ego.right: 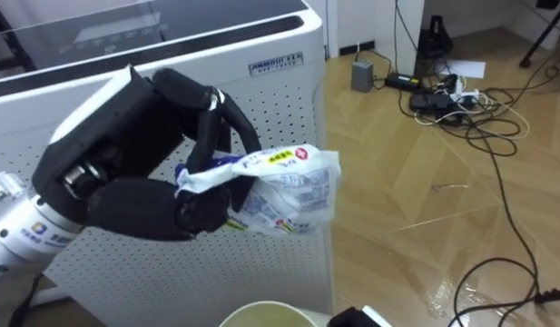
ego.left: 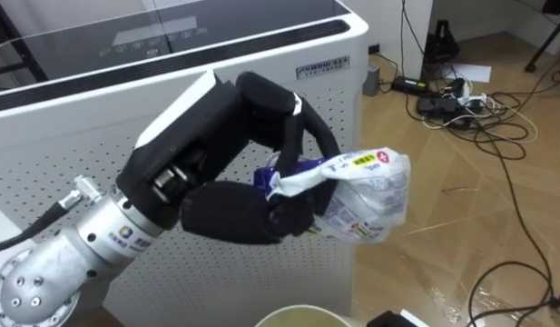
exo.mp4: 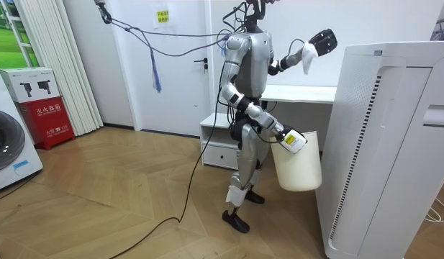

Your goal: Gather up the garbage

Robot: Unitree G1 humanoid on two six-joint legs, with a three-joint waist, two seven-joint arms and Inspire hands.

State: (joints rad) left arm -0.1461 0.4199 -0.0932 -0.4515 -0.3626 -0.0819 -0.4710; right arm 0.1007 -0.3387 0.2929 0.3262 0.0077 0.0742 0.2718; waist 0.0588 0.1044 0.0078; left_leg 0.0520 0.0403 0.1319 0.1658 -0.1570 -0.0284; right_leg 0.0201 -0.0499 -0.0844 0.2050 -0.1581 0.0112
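Robot: stands on the wood floor (exo.mp4: pixel 121 194), facing the purifier (ego.left: pixel 44 154) at the room view's right, with a white desk (exo.mp4: pixel 301 93) behind it.
Left hand (ego.left: pixel 216 127): raised before the purifier's perforated front, arm coming in from the lower left; the fingers curl over the wrapper from above and the thumb presses it from below, so the hand is pinching the wrapper.
Wrapper (ego.left: pixel 370 191): crumpled white plastic with blue and red print, held in the air. Its left end is bunched inside the left hand and the rest sticks out to the right, past the purifier's edge. It is above the bucket (exo.mp4: pixel 299 169) and well apart from it.
Right hand (exo.mp4: pixel 281 134): low and forward at hip height in the room view, at the bucket's upper edge, carrying it; how it grips cannot be told at this distance.
Bucket: cream, upright, off the floor, just beside the purifier's front. Its rim (ego.left: pixel 298 315) shows at the near edge of the eye views, below the left hand.
Purifier: tall white box with a dark glossy top panel, taking up the left and far part of the eye views.
Cables (ego.left: pixel 461 100): a dark tangle with a power strip on the far right floor; one cable runs toward the near right.
Room's left side: washer (exo.mp4: pixel 6 151) and red box (exo.mp4: pixel 49 119), well apart from the robot.
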